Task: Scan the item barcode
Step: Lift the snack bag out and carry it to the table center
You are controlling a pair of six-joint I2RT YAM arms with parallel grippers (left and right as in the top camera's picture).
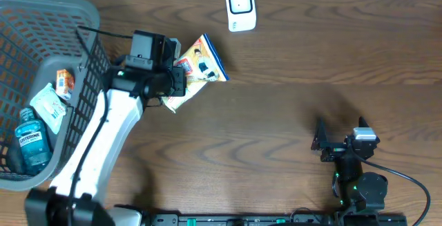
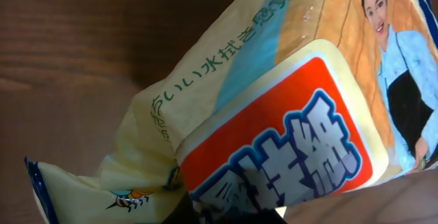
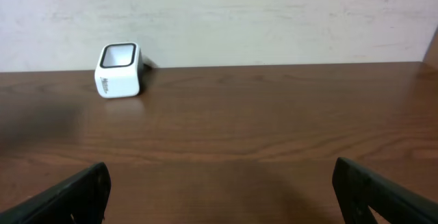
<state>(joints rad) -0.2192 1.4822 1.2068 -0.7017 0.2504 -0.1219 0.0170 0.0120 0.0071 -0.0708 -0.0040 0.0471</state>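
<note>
Filling your left wrist view, the yellow printed packet (image 2: 274, 107) is sitting pinched in your left fingers (image 1: 177, 79), which are clamping shut on the middle of its body, over the bench (image 1: 290, 115) just beside the basket (image 1: 41, 19). It is looking light, soft and crinkly, with slippery film. No barcode is showing; possibly it is lying on the hidden face. The white scanner (image 1: 241, 7) is standing well apart at the far edge. Your right fingers (image 3: 75, 193) are resting spread wide, holding nothing.
</note>
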